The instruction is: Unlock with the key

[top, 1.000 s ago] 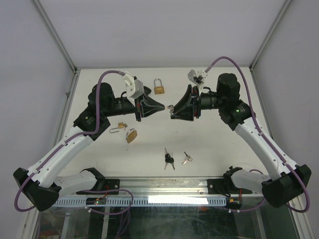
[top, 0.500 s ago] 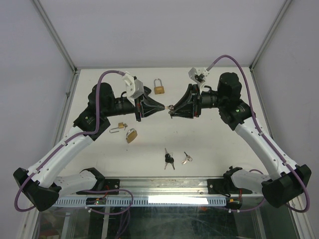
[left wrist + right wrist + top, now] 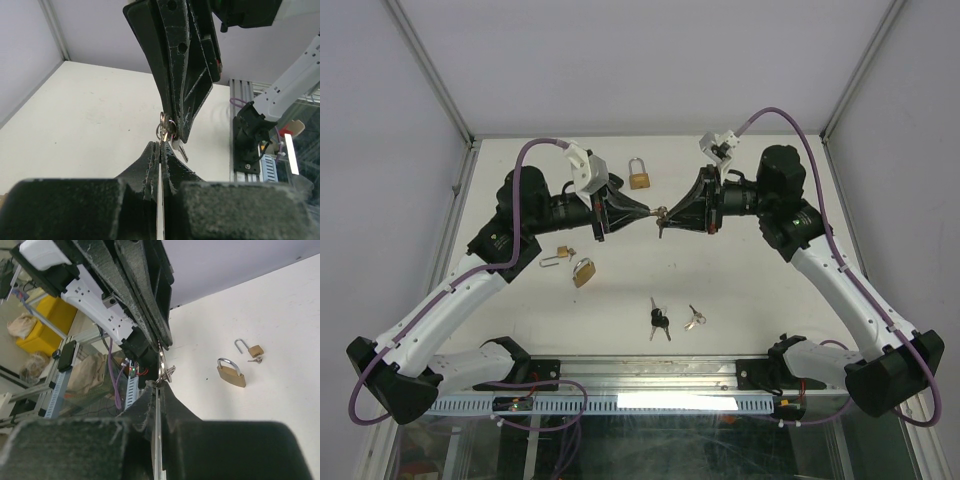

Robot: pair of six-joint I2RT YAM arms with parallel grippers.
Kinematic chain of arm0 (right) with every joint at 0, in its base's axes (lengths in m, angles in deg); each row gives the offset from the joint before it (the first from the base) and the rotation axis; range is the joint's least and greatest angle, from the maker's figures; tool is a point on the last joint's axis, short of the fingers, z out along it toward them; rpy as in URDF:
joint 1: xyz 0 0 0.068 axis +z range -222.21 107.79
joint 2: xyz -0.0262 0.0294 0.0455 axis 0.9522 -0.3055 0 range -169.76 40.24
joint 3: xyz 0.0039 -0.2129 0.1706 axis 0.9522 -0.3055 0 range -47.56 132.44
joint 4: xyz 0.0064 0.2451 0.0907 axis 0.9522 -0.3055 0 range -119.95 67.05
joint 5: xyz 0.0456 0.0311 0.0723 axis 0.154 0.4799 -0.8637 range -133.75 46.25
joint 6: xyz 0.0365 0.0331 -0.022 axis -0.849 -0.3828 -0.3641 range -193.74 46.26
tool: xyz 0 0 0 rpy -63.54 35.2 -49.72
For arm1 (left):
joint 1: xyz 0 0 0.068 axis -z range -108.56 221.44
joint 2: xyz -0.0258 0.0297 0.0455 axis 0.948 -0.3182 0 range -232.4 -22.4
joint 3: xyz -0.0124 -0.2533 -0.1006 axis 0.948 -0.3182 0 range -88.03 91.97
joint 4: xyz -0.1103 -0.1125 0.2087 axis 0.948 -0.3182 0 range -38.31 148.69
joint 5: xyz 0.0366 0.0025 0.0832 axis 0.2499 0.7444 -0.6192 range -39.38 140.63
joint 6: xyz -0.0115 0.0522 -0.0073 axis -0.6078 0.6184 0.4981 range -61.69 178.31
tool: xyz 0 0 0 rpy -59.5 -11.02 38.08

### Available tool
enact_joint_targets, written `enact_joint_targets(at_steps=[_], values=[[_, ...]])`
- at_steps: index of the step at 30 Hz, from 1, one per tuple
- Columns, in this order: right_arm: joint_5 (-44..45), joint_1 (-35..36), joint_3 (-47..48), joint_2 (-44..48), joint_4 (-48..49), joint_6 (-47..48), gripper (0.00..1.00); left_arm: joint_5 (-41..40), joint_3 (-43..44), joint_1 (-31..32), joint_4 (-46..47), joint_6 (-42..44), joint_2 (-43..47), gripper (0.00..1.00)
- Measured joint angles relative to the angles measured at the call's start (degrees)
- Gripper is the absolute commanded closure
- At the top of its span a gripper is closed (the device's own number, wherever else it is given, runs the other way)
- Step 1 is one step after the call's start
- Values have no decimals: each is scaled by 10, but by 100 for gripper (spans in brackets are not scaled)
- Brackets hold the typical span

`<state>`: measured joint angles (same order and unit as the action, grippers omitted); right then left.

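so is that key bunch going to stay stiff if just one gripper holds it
Probably not. The key bunch hangs on a loose ring, and one key dangles below where the left gripper and right gripper pinch it, so unheld keys would likely swing. Being thin smooth metal, it may pivot or slip in a pinch.
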<state>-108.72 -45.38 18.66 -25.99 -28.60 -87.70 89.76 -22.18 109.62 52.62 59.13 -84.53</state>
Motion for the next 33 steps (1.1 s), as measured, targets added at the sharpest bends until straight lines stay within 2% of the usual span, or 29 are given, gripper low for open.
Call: enact_joint_targets(at_steps=[2,3,6,8,11,13,15,19,22,23,27,30,33], values=[[17,0,-1,0,9,-29,100,-26,0,0,1,-7,0,100],[32,0,-3,0,22,-56,100,-46,0,0,1,-12,0,95],[76,0,-12,-1,47,-133,100,-101,-1,0,2,-18,-1,68],[113,0,-15,-2,51,-192,100,-137,-3,0,1,-17,-5,45],[167,0,-26,-2,54,-280,100,-167,-14,0,3,-8,-7,25],[205,0,-31,-2,42,-332,100,-172,-26,0,12,10,-7,26],[249,0,-37,-1,28,-391,100,-167,-39,0,23,50,-3,32],[347,3,-89,18,30,-536,100,-119,-74,0,36,187,28,37],[394,8,-99,22,14,-587,100,-99,-106,6,58,316,55,37],[408,10,-99,22,10,-600,100,-99,-110,9,61,331,57,37],[459,26,-99,29,5,-641,100,-108,-162,43,132,475,54,37],[475,33,-105,37,14,-662,100,-112,-209,56,210,574,35,45],[485,38,-118,40,25,-678,100,-128,-226,58,268,631,-1,54]])
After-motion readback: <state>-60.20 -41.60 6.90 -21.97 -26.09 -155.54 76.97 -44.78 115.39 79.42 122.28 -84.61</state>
